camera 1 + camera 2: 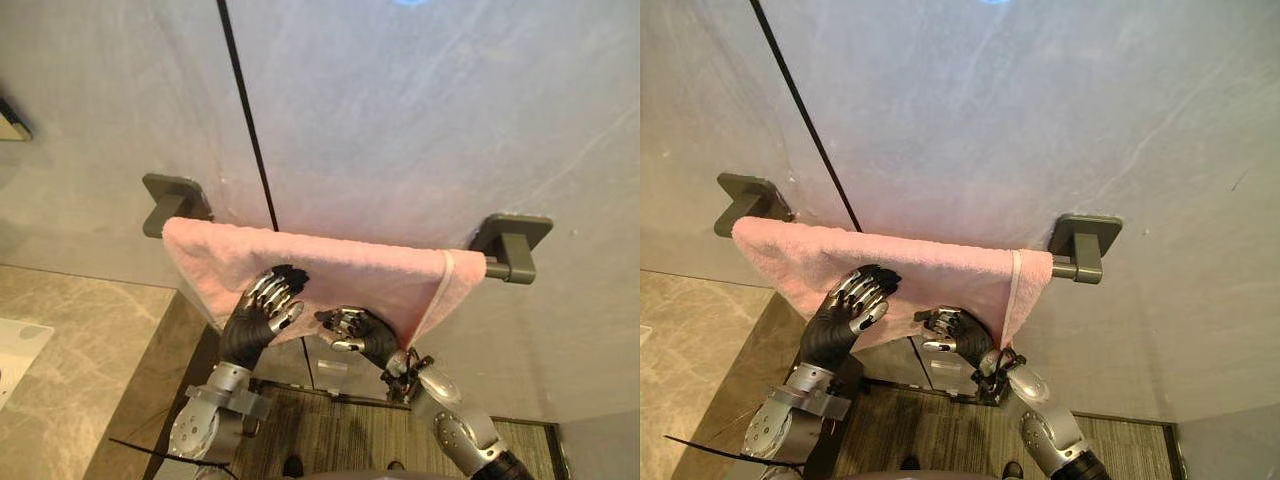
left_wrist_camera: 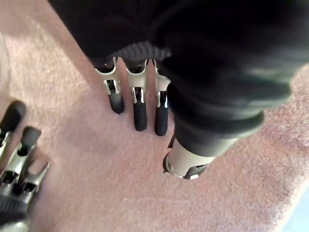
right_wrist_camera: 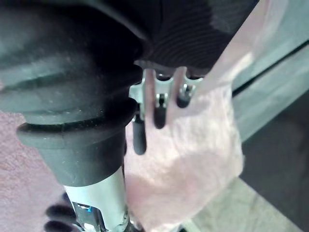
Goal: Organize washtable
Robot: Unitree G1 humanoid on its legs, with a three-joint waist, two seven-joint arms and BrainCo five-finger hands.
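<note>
- Left eye view, main item: pink terry towel [image 1: 340,270], draped over the grey metal wall bar [image 1: 497,266]. It spans from the bar's left bracket [image 1: 172,197] to just short of its right bracket [image 1: 512,240], and its right end lies smooth.
- Left hand [image 1: 268,300]: fingers straight, laid flat on the towel's front face.
- Right hand [image 1: 350,328]: at the towel's lower hem, fingers relaxed against the cloth, no pinch apparent.
- Step, as judged: smoothing the hang. Stroke outward toward the right end with light pressure, so the cloth does not slide off the bar.
- Markings: none legible.
</note>
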